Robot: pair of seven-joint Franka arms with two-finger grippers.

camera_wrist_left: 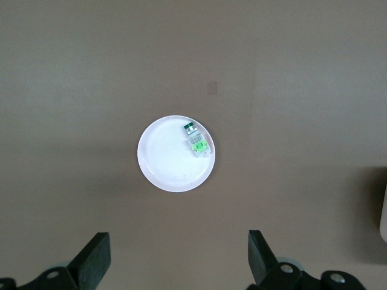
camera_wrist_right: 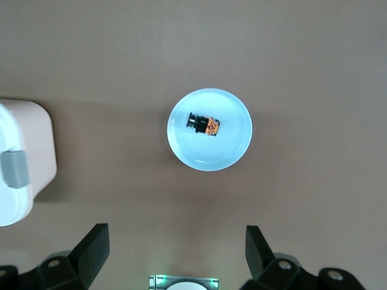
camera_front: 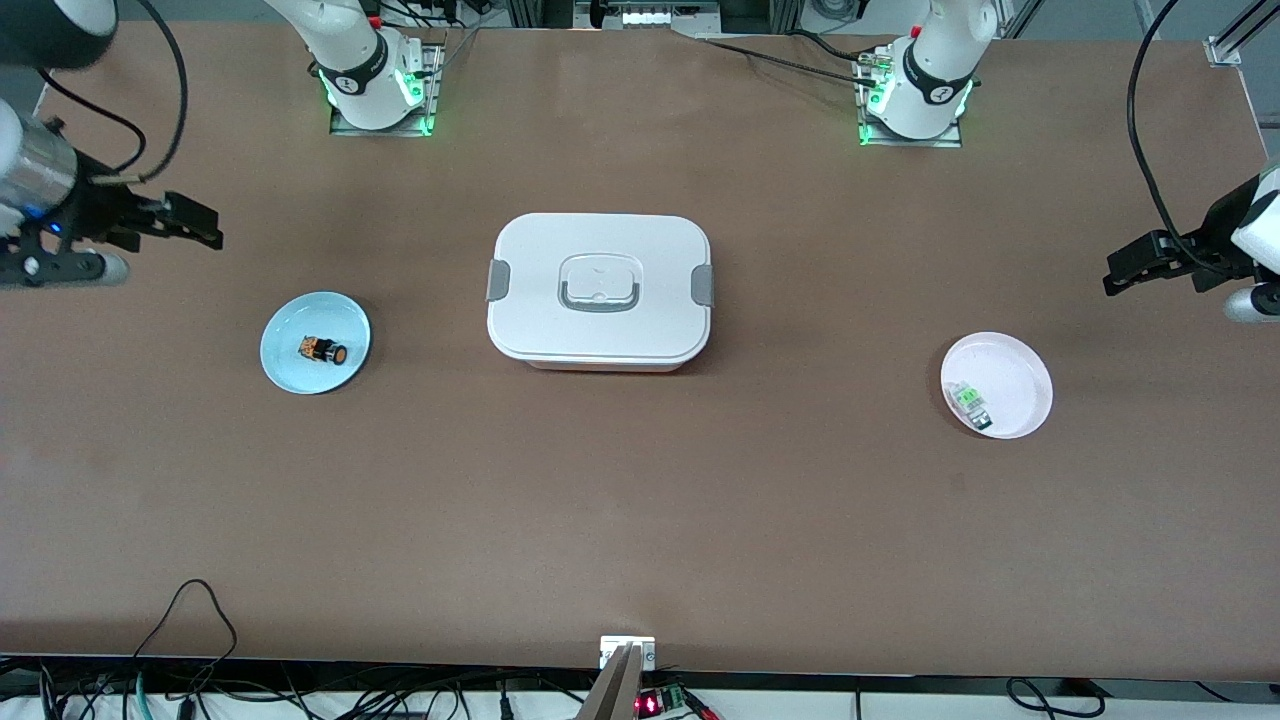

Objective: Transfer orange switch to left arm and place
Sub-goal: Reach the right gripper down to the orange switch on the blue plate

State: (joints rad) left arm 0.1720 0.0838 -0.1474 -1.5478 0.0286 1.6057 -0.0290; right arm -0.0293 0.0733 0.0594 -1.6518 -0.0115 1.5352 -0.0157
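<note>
Toward the right arm's end of the brown bench (camera_front: pixel 640 520), the tiny black-and-orange switch (camera_front: pixel 324 351) lies on a pale blue round plate (camera_front: pixel 285 365), well apart from the large white lidded box (camera_front: pixel 598 290), with both the right pincer (camera_front: pixel 190 222) and left pincer (camera_front: pixel 1135 270) spread wide, raised near the bench ends.

The closed box (camera_front: pixel 599 289) stands mid-table between the blue plate (camera_front: pixel 290 365) and the white plate (camera_front: pixel 1020 395), blocking the straight line between them; bare tabletop (camera_front: pixel 620 520) lies open nearer the front camera and toward the arm bases
</note>
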